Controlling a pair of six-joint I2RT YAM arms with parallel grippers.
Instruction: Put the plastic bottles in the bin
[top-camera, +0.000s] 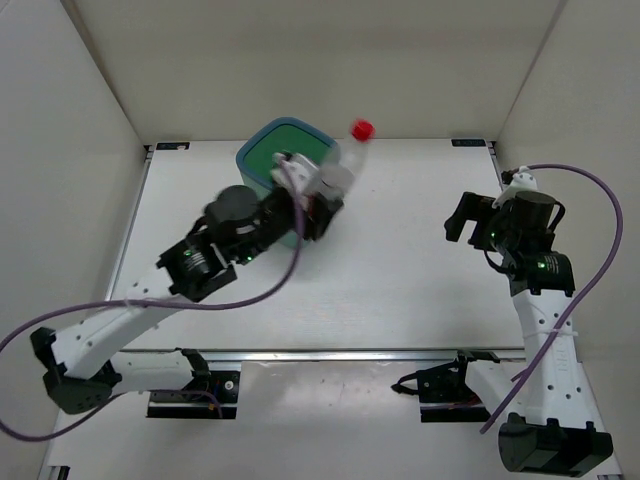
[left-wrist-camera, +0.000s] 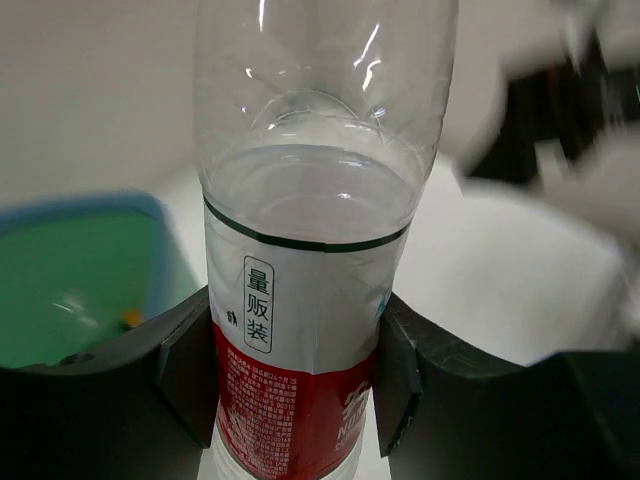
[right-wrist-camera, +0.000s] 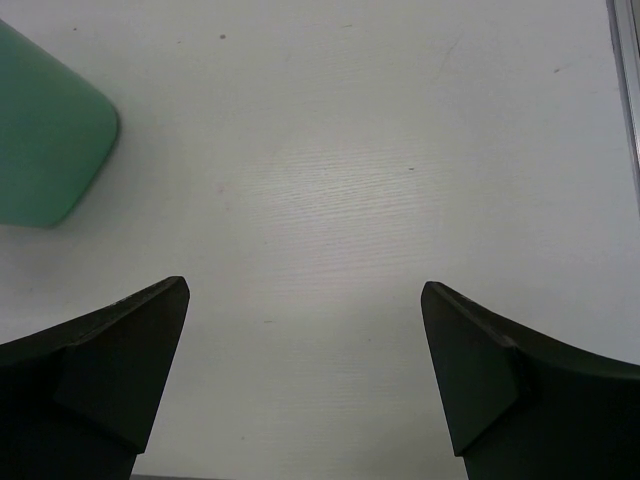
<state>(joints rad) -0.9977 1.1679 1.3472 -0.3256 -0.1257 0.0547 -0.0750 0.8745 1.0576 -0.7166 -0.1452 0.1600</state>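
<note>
My left gripper (top-camera: 318, 205) is shut on the clear red-capped bottle (top-camera: 338, 170) and holds it tilted over the right edge of the teal bin (top-camera: 262, 150), cap pointing up and right. In the left wrist view the bottle (left-wrist-camera: 310, 260) fills the middle, its red and white label between the fingers (left-wrist-camera: 190, 370), and the bin's green inside (left-wrist-camera: 70, 290) lies to the left with a small orange thing at its bottom. My right gripper (top-camera: 462, 222) is open and empty over bare table at the right. Its wrist view shows the bin's corner (right-wrist-camera: 45, 140) at upper left. No other bottles show on the table.
White walls close the table in at the back and both sides. A metal rail (top-camera: 330, 352) runs along the near edge. A purple cable (top-camera: 600, 200) loops off the right arm.
</note>
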